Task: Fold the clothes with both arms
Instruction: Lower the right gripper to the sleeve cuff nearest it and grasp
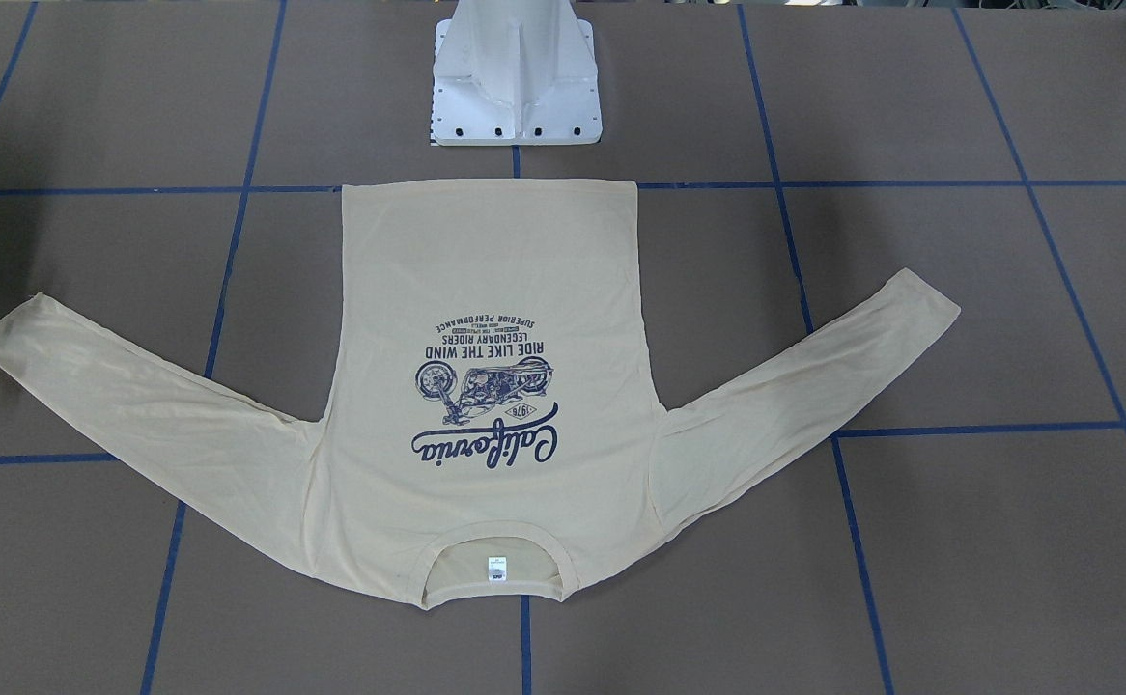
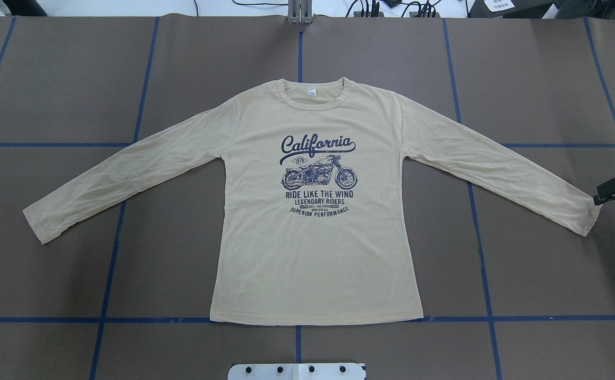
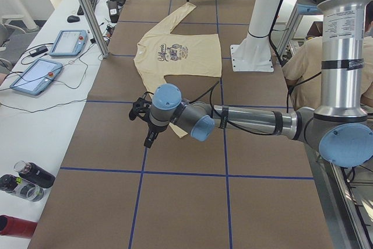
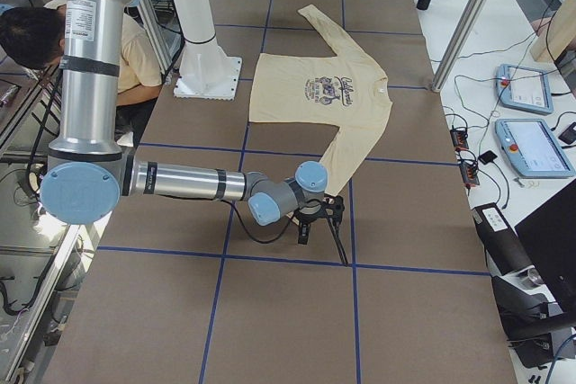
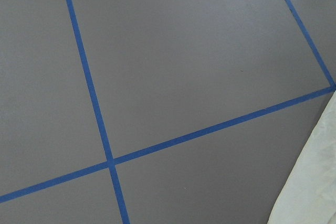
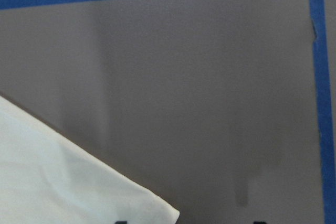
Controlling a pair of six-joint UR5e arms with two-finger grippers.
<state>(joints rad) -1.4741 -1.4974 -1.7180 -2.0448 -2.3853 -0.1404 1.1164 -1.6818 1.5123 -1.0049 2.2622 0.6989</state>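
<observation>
Nearest your camera, the left gripper (image 3: pixel 144 127) hovered by one shirt (image 2: pixel 313 253) cuff, its fingers wide open, while the right gripper (image 2: pixel 603 194) stood released beside the other.

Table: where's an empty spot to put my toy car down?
The table has big bare patches beyond the shirt collar, in the gaps between each sleeve and the shirt's body, and at the near corners either side of the hem. It's crowded at the cuff where the right hand sits close.

Shirt (image 2: pixel 313 253) lies flat on table (image 2: pixel 49 79) before the pedestal (image 1: pixel 515 87).
</observation>
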